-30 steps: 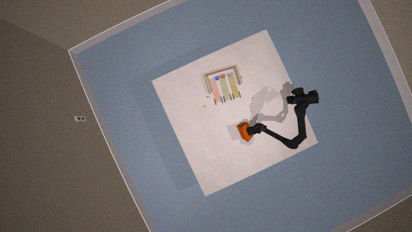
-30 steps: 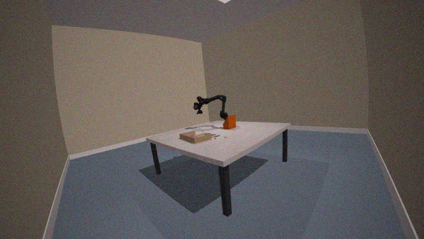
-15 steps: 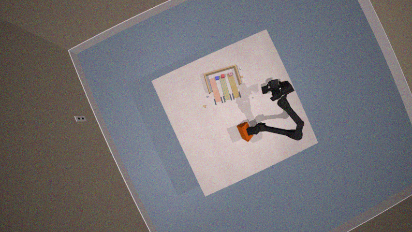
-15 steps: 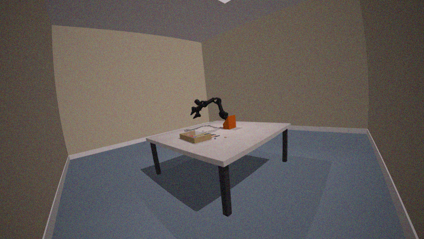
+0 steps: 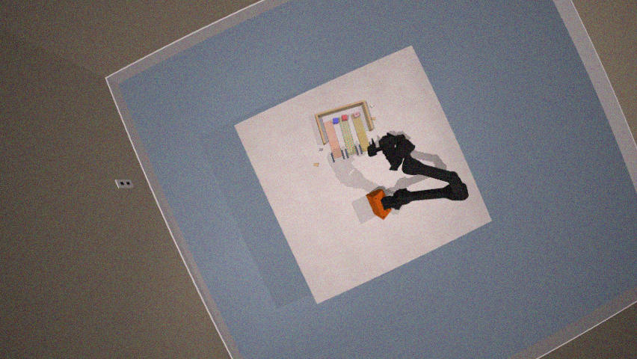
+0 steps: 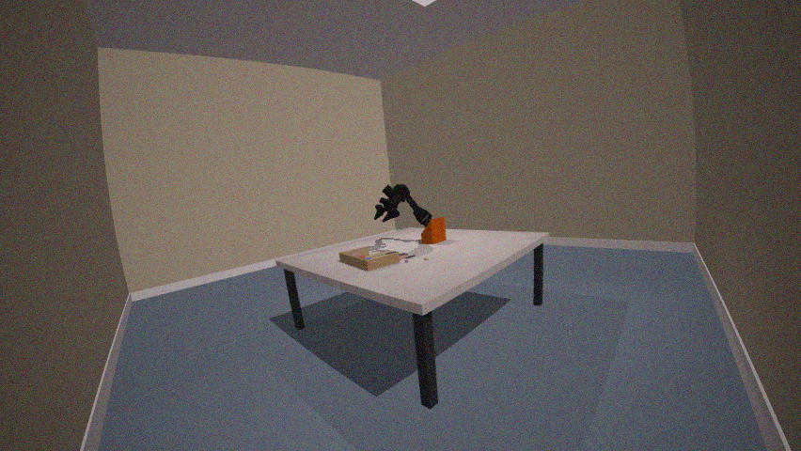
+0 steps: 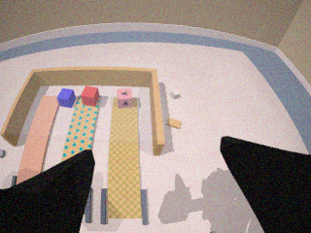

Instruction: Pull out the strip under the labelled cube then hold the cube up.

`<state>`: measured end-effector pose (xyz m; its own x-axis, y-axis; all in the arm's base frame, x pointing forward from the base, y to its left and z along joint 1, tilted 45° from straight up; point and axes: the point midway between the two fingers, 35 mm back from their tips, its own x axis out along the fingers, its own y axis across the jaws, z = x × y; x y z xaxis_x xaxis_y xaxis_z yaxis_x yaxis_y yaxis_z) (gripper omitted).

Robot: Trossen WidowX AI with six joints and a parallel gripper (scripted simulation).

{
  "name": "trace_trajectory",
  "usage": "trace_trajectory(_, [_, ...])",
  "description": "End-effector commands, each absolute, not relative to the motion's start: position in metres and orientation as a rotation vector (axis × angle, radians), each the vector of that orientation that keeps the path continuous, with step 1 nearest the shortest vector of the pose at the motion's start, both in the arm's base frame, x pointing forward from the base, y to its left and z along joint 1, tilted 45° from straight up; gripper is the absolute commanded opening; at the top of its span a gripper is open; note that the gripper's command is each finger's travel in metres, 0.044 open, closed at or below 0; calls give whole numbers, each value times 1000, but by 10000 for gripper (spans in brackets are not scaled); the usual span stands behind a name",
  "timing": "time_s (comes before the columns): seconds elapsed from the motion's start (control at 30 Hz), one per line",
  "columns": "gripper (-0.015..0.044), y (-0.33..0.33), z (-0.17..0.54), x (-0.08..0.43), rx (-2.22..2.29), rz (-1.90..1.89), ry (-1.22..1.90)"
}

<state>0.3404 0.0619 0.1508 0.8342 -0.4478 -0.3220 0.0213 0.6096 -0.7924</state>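
Note:
The labelled cube (image 5: 356, 114) (image 7: 124, 97) is pink with dark marks and sits on the far end of a yellow cross-hatched strip (image 5: 360, 133) (image 7: 124, 160). A red cube (image 5: 344, 117) (image 7: 90, 95) is at the far end of a teal-dotted strip (image 5: 348, 135) (image 7: 82, 128). A blue cube (image 5: 335, 120) (image 7: 66, 97) is at the right edge of a plain salmon strip (image 5: 332, 135) (image 7: 39, 140); whether it touches it is unclear. My gripper (image 5: 383, 161) (image 6: 382, 219) (image 7: 158, 150) is open and empty, high above the table. The left finger hides the near end of the dotted strip.
A three-sided wooden frame (image 5: 341, 108) (image 6: 383, 262) (image 7: 94, 77) surrounds the cubes and is open on the near side. Dark upright guides (image 7: 104, 206) flank the strips' near ends. A tan chip (image 7: 175, 123) and a white bit (image 7: 175, 94) lie right of the frame. The orange base block (image 5: 376, 203) (image 6: 434, 230) stands on the table.

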Motion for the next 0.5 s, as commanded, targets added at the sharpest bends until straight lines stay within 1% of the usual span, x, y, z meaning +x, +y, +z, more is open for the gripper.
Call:
trace_trajectory(0.0, [400, 109, 100, 316, -823, -155, 532])
trace_trajectory(0.1, [400, 127, 79, 301, -799, -103, 534])
trace_trajectory(0.47, [400, 128, 79, 301, -798, -101, 534])
